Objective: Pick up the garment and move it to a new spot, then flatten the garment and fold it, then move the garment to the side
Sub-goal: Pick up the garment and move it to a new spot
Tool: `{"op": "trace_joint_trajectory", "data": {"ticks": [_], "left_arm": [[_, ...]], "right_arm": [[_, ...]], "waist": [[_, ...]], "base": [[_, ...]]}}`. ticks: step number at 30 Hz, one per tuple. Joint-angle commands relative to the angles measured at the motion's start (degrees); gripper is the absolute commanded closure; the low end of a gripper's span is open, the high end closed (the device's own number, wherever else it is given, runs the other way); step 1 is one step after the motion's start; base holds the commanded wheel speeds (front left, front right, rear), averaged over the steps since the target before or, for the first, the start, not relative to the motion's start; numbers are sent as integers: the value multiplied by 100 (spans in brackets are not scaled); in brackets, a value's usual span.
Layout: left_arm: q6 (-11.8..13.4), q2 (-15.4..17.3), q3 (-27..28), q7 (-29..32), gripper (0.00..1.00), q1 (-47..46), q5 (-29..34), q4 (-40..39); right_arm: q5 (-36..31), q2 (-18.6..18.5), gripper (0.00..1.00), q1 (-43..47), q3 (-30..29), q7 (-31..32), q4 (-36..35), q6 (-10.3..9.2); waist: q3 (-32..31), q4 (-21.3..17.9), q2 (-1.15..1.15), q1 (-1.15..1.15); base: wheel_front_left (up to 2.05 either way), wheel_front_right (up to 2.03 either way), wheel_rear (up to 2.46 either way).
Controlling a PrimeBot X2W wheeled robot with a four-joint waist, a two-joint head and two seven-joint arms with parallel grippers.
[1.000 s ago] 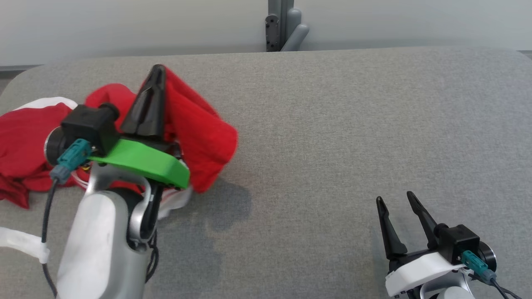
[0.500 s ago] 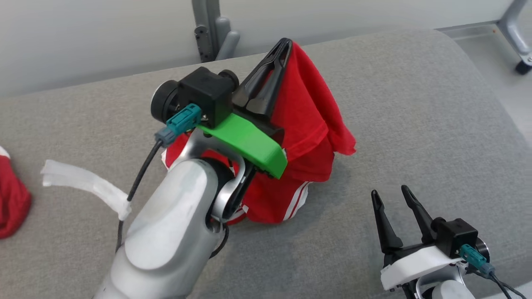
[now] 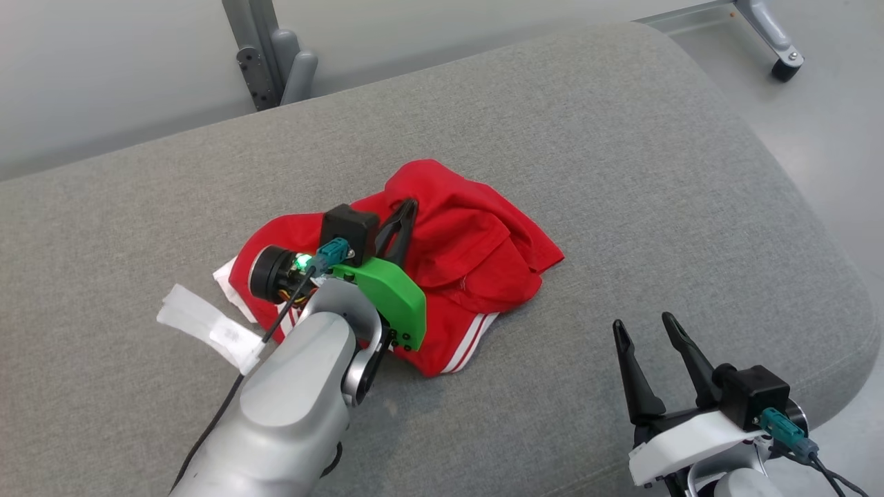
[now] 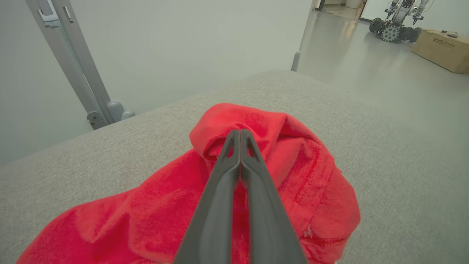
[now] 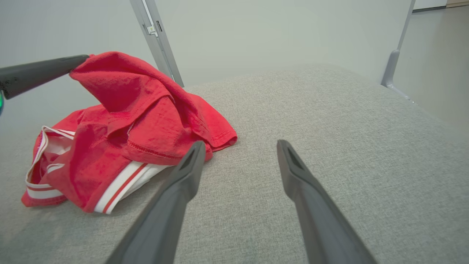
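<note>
The left gripper (image 3: 406, 209) is pinching the red garment (image 3: 483, 248) at its peak, jaws clamped on cloth, while the right gripper (image 3: 644, 323), jaws apart, is hovering empty off the heap's right side.

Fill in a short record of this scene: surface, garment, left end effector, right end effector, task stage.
surface: grey padded table
garment: red, white-striped trim, bunched, lower part on the table
left end effector: shut on the garment's top fold
right end effector: open, empty, apart from the garment
task stage: not yet flattened or folded
</note>
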Motion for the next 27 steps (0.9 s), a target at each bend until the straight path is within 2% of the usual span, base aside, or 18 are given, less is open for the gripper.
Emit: {"op": "trace_joint_trajectory", "data": {"ticks": [1,2,3,4,5,11,14,20,23,25,27], "left_arm": [[-62,22,-58,-114,100,24,-107,126],[-94,21,-97,-207,100,19,-170,217],[-103,23,-149,-293,62,1,-219,287],[-98,26,-191,-375,15,-26,-286,326],[-53,28,-205,-463,0,-50,-348,341],[184,24,-146,-746,0,162,-404,-22],[240,127,-26,-769,0,422,-333,-367],[517,718,502,-758,0,1834,28,-1920],[699,1080,806,-758,0,2648,332,-2429],[777,1136,1074,-759,0,3176,345,-2660],[753,1184,1327,-759,0,3530,443,-2853]], "right_arm": [[42,-11,0,40,-6,-17,-4,-6],[20,-10,0,62,-13,-17,-6,-6],[-12,-10,0,82,-30,-17,-10,-6],[-41,-10,0,85,-47,-17,-17,-6],[-64,-10,0,78,-65,-17,-25,-6],[-332,-12,0,128,-219,-17,-239,-6],[-441,-14,0,161,-313,-16,-358,-6],[-853,-13,0,351,-595,-17,-712,-6],[-995,-24,0,506,-718,-16,-803,-6],[-1048,-63,0,585,-780,-17,-849,-6],[-1071,-90,0,695,-869,-16,-875,-6]], "waist": [[-14,67,62,0],[-23,112,62,0],[-31,166,62,0],[-36,220,62,0],[-54,267,62,0],[-236,556,62,0],[-326,657,62,0],[-553,1015,62,0],[-669,1200,62,0],[-721,1321,62,0],[-761,1469,62,0]], "base": [[0,0,0],[0,0,0],[0,0,0],[0,0,0],[0,0,0],[0,0,0],[0,0,0],[0,0,0],[0,0,0],[0,0,0],[0,0,0]]}}
